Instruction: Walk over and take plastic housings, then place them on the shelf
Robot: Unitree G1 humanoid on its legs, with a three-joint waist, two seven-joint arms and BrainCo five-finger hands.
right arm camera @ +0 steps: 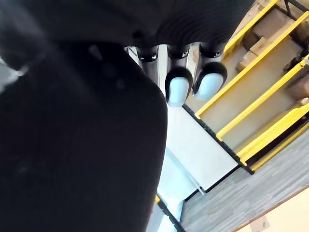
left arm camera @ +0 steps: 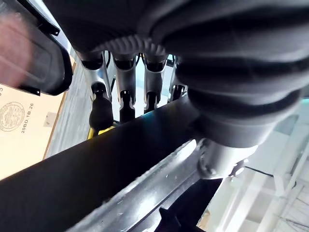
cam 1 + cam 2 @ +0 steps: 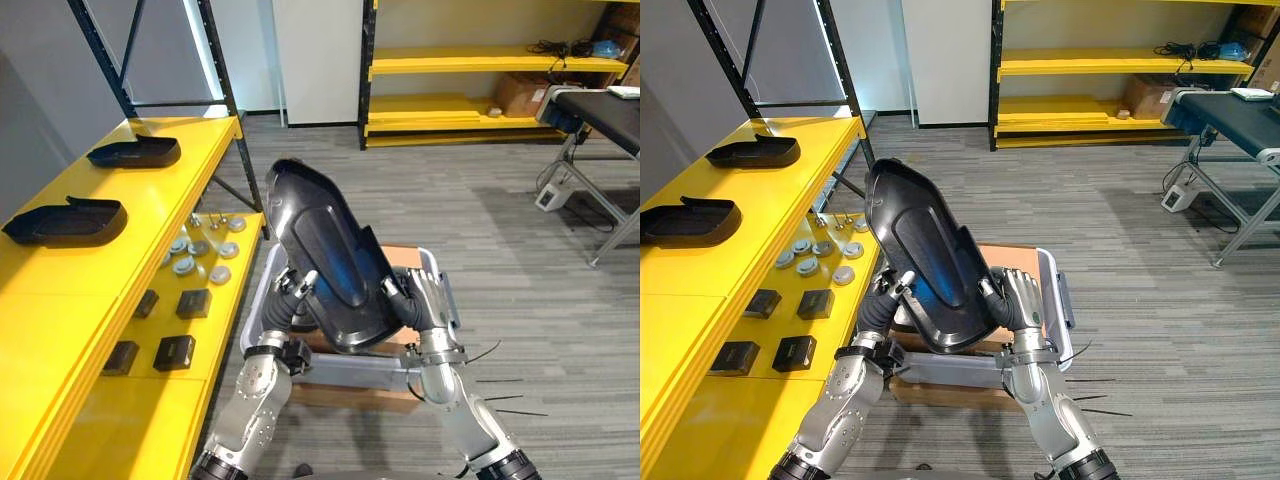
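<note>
I hold a large black plastic housing (image 3: 330, 250) upright between both hands, above a grey bin (image 3: 352, 371). My left hand (image 3: 296, 290) grips its lower left edge, thumb on the front and fingers (image 2: 102, 110) behind the housing (image 2: 96, 179). On the lower right edge, my right hand (image 3: 420, 302) grips it the same way, and its fingertips (image 1: 178, 85) show past the housing (image 1: 72, 145). Two more black housings (image 3: 135, 152) (image 3: 68, 222) lie on the top of the yellow shelf (image 3: 165, 205) to my left.
The yellow shelf's lower level carries grey round caps (image 3: 200, 250) and small black boxes (image 3: 175, 351). The bin rests on a cardboard box (image 3: 340, 398). Another yellow rack (image 3: 480, 64) stands at the far wall, and a dark table (image 3: 610, 110) at the right. Grey carpet lies between.
</note>
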